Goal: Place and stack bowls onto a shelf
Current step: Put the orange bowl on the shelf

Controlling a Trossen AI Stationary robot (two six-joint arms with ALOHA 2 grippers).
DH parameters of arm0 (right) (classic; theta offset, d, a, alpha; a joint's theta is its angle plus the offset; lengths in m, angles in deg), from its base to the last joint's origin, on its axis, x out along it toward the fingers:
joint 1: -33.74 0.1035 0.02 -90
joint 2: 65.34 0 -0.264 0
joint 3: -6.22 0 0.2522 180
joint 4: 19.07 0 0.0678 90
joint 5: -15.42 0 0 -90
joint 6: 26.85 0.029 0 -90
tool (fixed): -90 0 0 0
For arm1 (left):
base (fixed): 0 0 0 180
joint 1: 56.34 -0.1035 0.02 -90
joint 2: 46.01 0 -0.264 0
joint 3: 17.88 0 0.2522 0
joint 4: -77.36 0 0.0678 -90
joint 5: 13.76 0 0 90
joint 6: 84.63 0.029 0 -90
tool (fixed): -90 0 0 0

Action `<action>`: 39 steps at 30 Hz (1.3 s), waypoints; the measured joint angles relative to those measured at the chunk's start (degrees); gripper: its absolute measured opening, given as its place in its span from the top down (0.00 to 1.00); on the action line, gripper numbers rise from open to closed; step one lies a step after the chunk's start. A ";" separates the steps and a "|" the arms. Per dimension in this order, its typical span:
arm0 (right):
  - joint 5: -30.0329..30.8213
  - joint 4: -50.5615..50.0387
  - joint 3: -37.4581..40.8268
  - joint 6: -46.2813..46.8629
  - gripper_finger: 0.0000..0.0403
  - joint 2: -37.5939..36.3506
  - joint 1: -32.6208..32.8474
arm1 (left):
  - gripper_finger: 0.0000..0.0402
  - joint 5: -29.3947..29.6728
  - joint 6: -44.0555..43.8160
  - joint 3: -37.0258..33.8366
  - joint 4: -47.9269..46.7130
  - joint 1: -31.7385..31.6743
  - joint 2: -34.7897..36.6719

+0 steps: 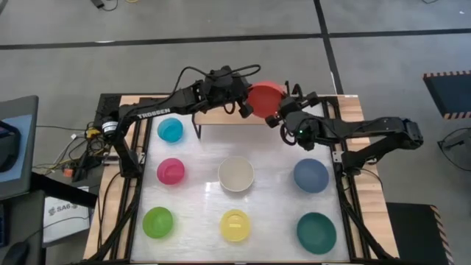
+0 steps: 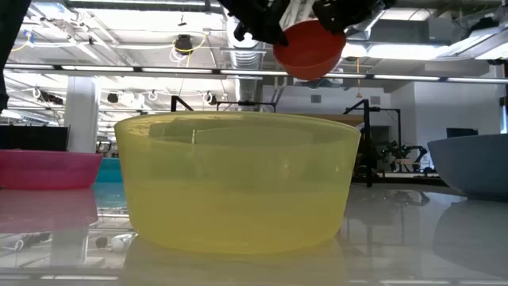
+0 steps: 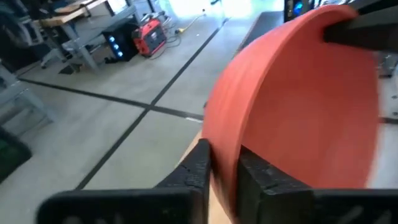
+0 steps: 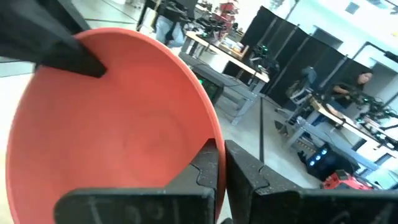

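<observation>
The red bowl (image 1: 265, 97) hangs in the air over the table's far edge, high in the low view (image 2: 309, 48). My left gripper (image 1: 246, 104) is shut on its left rim and my right gripper (image 1: 279, 116) on its right rim. The shelf's light wooden top (image 1: 350, 107) lies below, along the far edge. The other bowls rest on their bases on the white tabletop: cyan (image 1: 170, 129), magenta (image 1: 171, 171), lime green (image 1: 157, 221), yellow (image 1: 235, 224), white (image 1: 235, 174), blue (image 1: 310, 175), teal (image 1: 316, 231). My left gripper pinches the red bowl's rim (image 3: 225, 146) on its left side, one finger (image 3: 261, 180) inside the bowl and one (image 3: 198, 167) outside. The bowl is lifted clear of the table. My right gripper pinches the opposite rim (image 4: 214, 134), one finger (image 4: 207, 167) inside the bowl and the other (image 4: 250, 173) outside. The bowl is held clear between the two arms.
The yellow bowl (image 2: 238, 183) fills the low view's foreground, with the magenta bowl (image 2: 48, 168) to its left and the blue bowl (image 2: 475, 163) to its right. Black frame rails run along the table's sides (image 1: 343, 184). Cables and a box sit off the left edge (image 1: 66, 210).
</observation>
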State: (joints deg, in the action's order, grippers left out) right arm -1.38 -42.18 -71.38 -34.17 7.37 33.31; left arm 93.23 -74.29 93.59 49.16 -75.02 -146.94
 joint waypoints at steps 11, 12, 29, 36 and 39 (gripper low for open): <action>-20.33 0.59 0.02 12.95 0.63 -6.12 -4.40 | 1.00 -1.11 -5.94 -0.03 -9.10 -4.84 1.66; -24.71 0.91 0.01 15.31 0.60 -6.79 -5.67 | 1.00 -1.24 -6.62 -0.11 -9.79 -5.47 1.65; -49.42 -3.06 0.00 29.06 0.42 -6.78 -16.30 | 1.00 -11.95 -15.58 2.76 -38.33 -22.23 1.51; -50.90 -10.19 0.00 35.95 0.42 -3.09 -16.49 | 0.99 -17.30 -14.46 3.19 -43.41 -26.45 1.51; -50.89 -19.17 0.00 43.23 0.42 -2.95 -17.44 | 0.94 -17.46 -13.67 3.19 -43.77 -26.68 1.51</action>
State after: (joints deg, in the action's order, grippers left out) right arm -52.27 -61.36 -71.38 9.06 4.41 15.87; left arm 75.77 -87.96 96.78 5.38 -101.70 -145.43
